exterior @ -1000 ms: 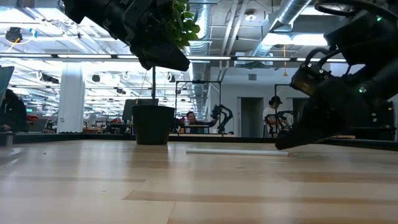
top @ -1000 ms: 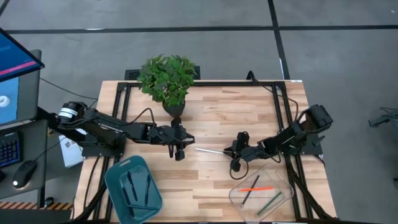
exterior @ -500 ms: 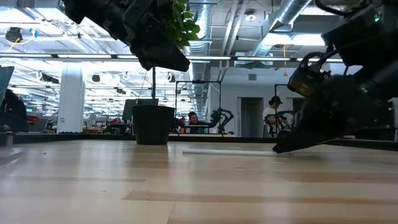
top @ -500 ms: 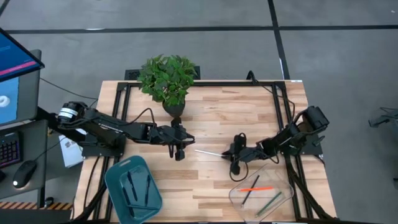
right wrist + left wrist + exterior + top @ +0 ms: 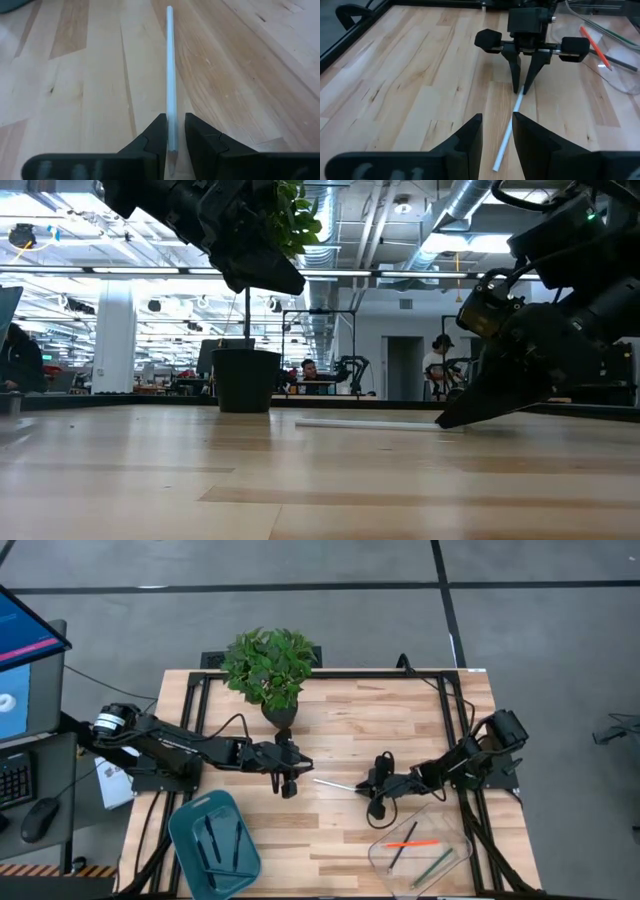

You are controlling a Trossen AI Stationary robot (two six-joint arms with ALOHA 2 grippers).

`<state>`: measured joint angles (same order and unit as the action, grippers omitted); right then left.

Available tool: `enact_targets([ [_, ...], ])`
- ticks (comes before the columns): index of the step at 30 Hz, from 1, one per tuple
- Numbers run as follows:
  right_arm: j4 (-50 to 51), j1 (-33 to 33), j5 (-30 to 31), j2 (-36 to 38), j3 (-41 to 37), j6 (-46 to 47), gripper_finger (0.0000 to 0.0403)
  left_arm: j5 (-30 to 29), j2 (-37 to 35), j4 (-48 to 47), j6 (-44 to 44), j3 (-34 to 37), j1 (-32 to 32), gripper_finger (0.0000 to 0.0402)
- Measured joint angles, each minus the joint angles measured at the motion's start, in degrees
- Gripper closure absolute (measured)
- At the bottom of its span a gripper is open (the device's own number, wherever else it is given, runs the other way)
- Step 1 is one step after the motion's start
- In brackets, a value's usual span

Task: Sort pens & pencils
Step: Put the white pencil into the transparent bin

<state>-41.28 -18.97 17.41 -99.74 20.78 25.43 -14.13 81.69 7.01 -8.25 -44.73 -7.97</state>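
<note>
High view: white pencil (image 5: 336,783) is lying mid-table.
Right gripper (image 5: 173,134): fingers are straddling the pencil's near end, nearly closed on it.
Left gripper (image 5: 496,131): is hovering well above the pencil's other end, jaws parted, empty.

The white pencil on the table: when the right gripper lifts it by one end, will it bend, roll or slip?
The white pencil looks thin, straight and stiff, so it probably will not bend. The right gripper pinches only one end, so the free end may droop or pivot. If dropped, it would likely roll on the smooth wooden table.
</note>
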Motion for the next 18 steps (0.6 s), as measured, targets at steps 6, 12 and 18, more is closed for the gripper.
enact_targets([
  [6, 0.38, 1.2, -0.78, 0.04, 0.09, 0.02, 0.031, 0.0, 0.0, 0.0, 0.02, 0.0, 0.0, 0.0303],
  [12, 0.5, 2.38, -1.44, 0.07, 0.11, -0.31, 0.031, -0.03, 0.0, 0.0, 0.02, 0.0, 0.0, 0.0303],
  [18, 0.7, 2.65, -0.53, 0.07, 0.11, -1.4, 0.031, -0.07, 0.0, 0.0, 0.04, 0.0, 0.01, 0.0303],
])
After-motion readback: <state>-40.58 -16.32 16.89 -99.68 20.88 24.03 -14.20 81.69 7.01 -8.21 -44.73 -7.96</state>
